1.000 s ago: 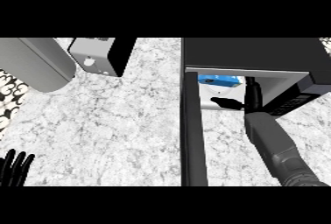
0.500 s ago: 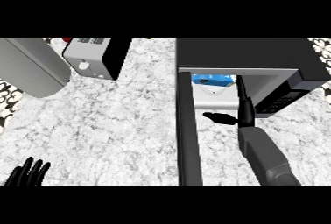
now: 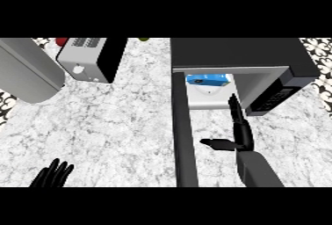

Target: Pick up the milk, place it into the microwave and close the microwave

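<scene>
**Q:** Head view. Where is the milk?

**A:** The milk is a blue carton inside the open cavity of the microwave. It sits towards the back, on the white cavity floor. No hand touches it.

**Q:** How does the microwave door stand?

**A:** The door is open. It is seen edge-on as a dark bar that runs from the left side of the cavity down towards the lower edge of the view. The control panel is to the right of the cavity.

**Q:** What is the state of the right hand?

**A:** The right hand is in front of the cavity, between the door and the control panel. Its fingers are straight, pressed together and point at the cavity. The thumb sticks out to the left, towards the door. The hand holds nothing. The fingertips overlap the front edge of the cavity floor, but contact cannot be determined. The hand is clear of the milk.

**Q:** What is the state of the left hand?

**A:** The left hand rests at the lower left edge of the view. Its fingers are spread, point up and hold nothing.

**Q:** What else is on the table?

**A:** The marbled table carries a black appliance with a white front at the upper left. A large grey body lies to the left of that appliance.
</scene>
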Controlling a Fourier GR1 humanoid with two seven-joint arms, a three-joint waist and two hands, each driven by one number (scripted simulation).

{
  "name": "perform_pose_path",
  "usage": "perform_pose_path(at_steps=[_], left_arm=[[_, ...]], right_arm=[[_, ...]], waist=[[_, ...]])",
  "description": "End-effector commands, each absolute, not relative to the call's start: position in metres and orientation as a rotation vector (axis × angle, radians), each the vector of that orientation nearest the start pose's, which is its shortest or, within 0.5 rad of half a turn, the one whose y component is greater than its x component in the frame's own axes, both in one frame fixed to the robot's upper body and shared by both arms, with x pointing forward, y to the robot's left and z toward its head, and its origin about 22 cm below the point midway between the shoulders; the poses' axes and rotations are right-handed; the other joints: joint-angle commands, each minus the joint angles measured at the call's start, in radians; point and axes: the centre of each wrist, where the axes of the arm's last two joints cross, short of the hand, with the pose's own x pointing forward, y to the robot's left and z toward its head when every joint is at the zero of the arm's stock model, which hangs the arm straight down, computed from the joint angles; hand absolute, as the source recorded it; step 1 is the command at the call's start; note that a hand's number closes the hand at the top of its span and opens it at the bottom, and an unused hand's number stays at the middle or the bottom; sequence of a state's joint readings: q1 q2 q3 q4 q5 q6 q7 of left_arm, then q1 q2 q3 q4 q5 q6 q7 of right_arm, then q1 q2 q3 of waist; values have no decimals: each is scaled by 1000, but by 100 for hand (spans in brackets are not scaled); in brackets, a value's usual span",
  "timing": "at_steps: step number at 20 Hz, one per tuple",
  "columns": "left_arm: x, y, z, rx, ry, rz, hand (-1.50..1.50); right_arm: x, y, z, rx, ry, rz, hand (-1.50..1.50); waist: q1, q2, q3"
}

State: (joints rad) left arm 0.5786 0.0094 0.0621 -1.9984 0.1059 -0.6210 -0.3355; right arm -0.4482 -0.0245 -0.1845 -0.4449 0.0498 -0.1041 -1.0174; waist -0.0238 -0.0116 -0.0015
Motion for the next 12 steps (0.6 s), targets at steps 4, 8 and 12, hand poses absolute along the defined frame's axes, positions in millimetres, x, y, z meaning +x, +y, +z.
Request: perform_pose_path(at_steps=[4, 8, 12], left_arm=[[118, 268, 19, -412, -1770, -333, -150], [139, 232, 26, -397, -1791, -383, 150], [134, 221, 20, -432, -1758, -438, 150]], right_arm=[[233, -252, -142, -79, -1902, 45, -150], [209, -260, -135, 5, -1926, -76, -150], [176, -300, -105, 3, -1956, -66, 150]], waist=[[-3, 2, -1], [-6, 4, 0], [-11, 1, -1]])
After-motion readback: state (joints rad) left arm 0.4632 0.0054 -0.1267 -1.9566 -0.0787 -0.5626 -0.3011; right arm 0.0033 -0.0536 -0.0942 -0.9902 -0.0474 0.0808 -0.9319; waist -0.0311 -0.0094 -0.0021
